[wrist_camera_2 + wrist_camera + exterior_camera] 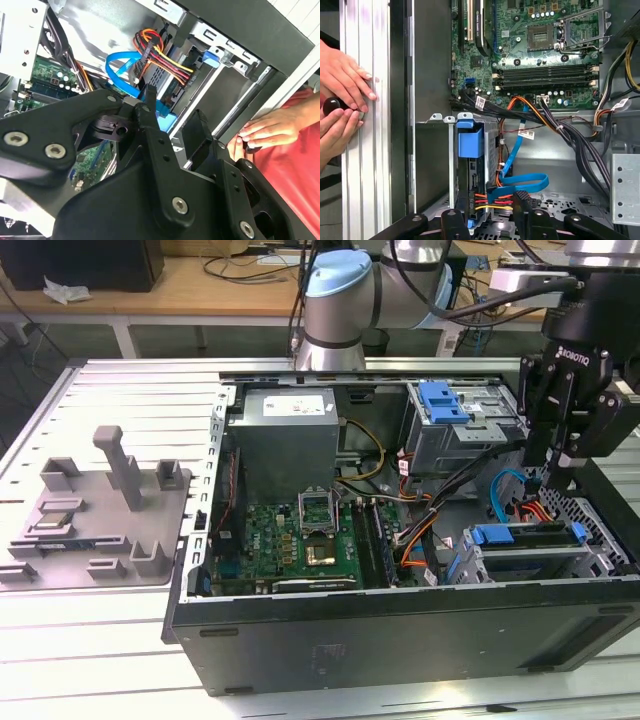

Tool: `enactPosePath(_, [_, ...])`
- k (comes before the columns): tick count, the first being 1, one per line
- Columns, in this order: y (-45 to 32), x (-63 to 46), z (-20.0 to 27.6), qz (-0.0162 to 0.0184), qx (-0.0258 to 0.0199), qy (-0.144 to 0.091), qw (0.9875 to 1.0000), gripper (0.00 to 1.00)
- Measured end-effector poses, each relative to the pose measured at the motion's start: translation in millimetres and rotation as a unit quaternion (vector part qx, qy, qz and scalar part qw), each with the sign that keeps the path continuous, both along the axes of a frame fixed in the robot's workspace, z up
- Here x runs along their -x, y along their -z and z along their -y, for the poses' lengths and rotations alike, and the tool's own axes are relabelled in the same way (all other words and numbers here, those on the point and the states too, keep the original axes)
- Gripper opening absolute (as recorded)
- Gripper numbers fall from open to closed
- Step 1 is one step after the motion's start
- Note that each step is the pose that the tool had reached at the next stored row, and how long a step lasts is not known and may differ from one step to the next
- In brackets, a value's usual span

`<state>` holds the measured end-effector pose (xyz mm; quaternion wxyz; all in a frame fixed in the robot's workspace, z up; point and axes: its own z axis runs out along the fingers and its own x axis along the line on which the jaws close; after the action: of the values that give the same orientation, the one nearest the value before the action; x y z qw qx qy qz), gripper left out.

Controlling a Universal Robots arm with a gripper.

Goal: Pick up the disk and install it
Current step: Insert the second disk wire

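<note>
i am hovering my gripper (556, 475), parted and empty, over the disk (530, 540): stiff, heavy, fragile; not gripping its blue rails.

Premises are presenting as an electronics workshop or robotics lab. An opened computer case (400, 630) is lying on a slatted metal tabletop (120, 650), a grey fixture plate (95, 510) is sitting beside it, and cables are trailing over a wooden bench (230, 285) behind.

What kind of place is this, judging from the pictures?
Probably a robotics lab or test workshop. An open computer case lies on a slotted metal table, a robot arm reaches over it, and a cluttered workbench stands behind.
</note>
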<state>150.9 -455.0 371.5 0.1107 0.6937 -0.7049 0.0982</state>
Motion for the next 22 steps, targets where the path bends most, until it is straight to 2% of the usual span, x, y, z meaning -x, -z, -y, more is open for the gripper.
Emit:
enactPosePath(3, [1.0,-0.5,-0.4,-0.0011,0.0032,0.0,1.0,0.48])
enactPosePath(9, [2.8,-0.7,-0.4,-0.0077,0.0097,-0.003,0.9999,0.48])
enactPosePath(18, [3.4,-1.3,-0.4,-0.0087,0.0104,-0.003,0.9999,0.48])
enactPosePath(22, [5.3,-1.9,-2.4,-0.0089,0.0115,-0.003,0.9999,0.48])
